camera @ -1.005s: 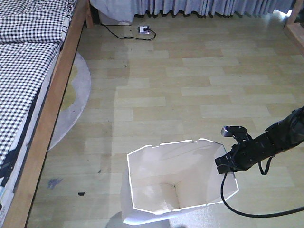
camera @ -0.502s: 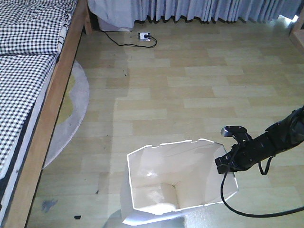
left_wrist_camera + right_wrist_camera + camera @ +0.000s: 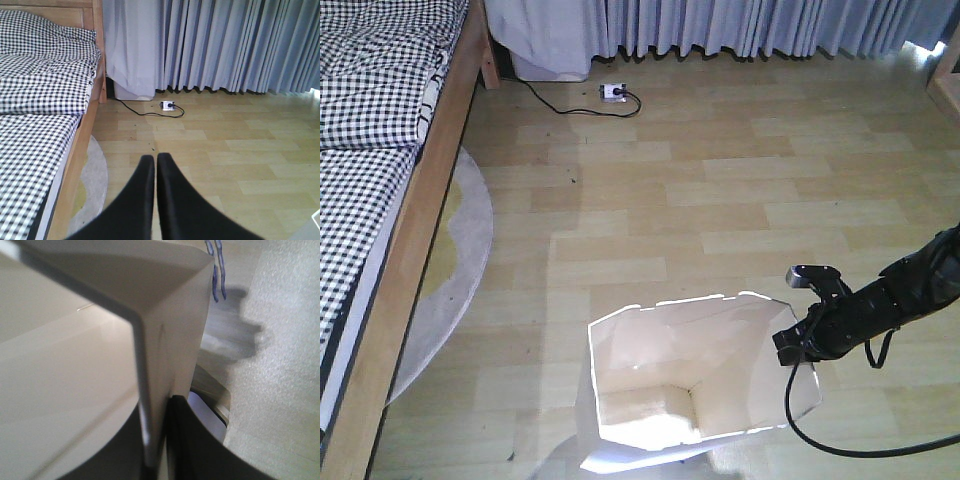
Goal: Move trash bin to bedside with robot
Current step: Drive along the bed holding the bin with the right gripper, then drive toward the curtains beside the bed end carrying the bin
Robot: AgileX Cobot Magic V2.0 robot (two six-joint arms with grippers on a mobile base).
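My right gripper point(image 3: 788, 347) clamps the tall white thin plastic trash bin point(image 3: 660, 340) by its rim; that flimsy wall may flex and slip free.

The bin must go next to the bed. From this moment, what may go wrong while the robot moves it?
1. The right gripper holds the trash bin only by a pinch on one side of its thin rim. The wall may flex or slip free, and the tall bin may tilt.
2. A grey rug lies beside the bed. If the bin is dragged, its base might catch on the rug's edge.
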